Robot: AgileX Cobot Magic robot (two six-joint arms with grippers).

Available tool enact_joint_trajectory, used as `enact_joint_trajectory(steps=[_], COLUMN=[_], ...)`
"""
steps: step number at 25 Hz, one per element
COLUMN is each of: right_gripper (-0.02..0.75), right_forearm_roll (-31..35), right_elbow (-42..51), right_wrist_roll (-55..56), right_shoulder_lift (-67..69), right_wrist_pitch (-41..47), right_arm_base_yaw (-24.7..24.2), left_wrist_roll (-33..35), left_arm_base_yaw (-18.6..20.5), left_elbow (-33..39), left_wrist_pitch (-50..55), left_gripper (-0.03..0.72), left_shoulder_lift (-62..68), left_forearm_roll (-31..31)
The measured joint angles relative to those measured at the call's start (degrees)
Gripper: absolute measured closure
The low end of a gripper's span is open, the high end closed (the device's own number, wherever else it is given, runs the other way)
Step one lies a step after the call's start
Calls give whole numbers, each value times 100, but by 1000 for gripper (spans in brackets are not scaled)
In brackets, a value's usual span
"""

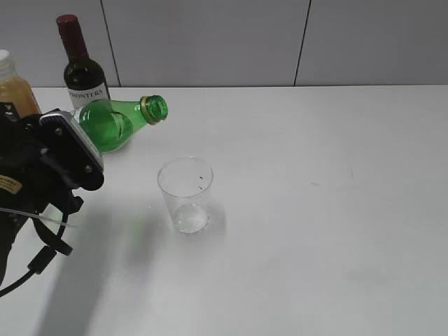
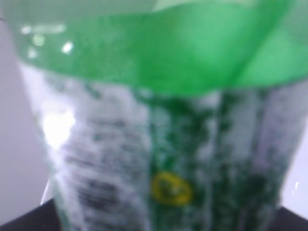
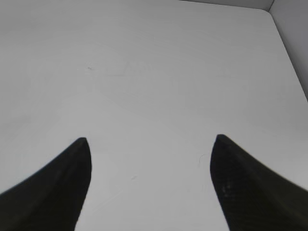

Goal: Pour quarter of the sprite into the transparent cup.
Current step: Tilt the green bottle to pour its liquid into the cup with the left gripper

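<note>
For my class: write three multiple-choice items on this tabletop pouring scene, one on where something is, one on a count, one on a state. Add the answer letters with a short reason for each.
1. Where is the transparent cup relative to the sprite bottle's mouth?
A. Below it and a little to the right in the exterior view
B. Behind the wine bottle
C. At the table's far right edge

2. How many bottles show in the exterior view?
A. One
B. Two
C. Three

3. How is the sprite bottle posed?
A. Standing upright on the table
B. Tilted, mouth toward the cup
C. Lying flat, capped

Answers:
1. A, the cup stands on the table lower and slightly right of the mouth.
2. C, sprite, wine bottle and orange juice bottle.
3. B, it is lifted and leaning with its open mouth on the cup's side.
</note>
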Motion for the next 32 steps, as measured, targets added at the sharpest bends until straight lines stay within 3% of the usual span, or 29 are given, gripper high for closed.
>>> enact_joint_trajectory(steps=[14, 32], right_gripper=[144, 144], right_forearm_roll=[0, 0], right_elbow=[0, 0], right_wrist_roll=[0, 0], right_shoulder_lift=[0, 0], right_wrist_pitch=[0, 0], right_arm_base_yaw=[0, 0], left_wrist_roll=[869, 1616], left_arm_base_yaw=[0, 0], left_elbow=[-4, -35], left_wrist_pitch=[-34, -46], left_gripper=[249, 249], left_shoulder_lift=[161, 161], left_forearm_roll=[-513, -623])
